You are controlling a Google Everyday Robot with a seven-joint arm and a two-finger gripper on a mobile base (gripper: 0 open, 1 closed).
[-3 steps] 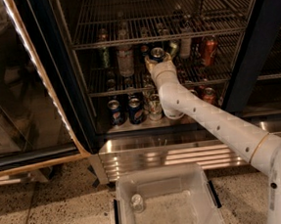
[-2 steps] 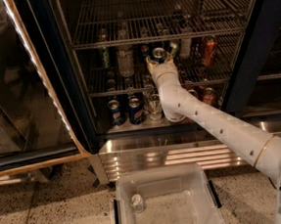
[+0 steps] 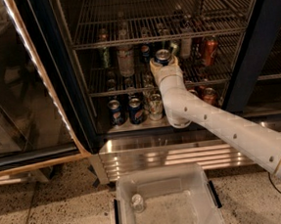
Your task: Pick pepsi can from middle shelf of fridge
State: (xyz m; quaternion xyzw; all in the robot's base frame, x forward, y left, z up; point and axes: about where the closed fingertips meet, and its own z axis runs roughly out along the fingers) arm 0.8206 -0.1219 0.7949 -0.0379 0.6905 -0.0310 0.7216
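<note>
The fridge [image 3: 53, 67] stands open in front of me. My gripper [image 3: 163, 62] reaches in at the level of the middle shelf [image 3: 99, 85], a dark wire rack. Its fingers [image 3: 153, 64] sit on either side of the pepsi can [image 3: 162, 56], a dark-blue can with a silver top. The gripper is shut on this can and holds it upright near the front of the rack. My white arm [image 3: 220, 126] runs from the lower right up to it and hides part of the shelf behind.
Two more blue cans [image 3: 115, 111] stand on the bottom ledge, next to a pale, patterned can. Orange-red cans [image 3: 209, 50] and a clear bottle [image 3: 125, 60] stand on the middle shelf. The glass door [image 3: 16, 95] hangs open at left. A clear plastic bin [image 3: 168, 205] sits on the floor.
The gripper with the can has shifted slightly right and towards the front of the shelf. Nothing else has moved.
</note>
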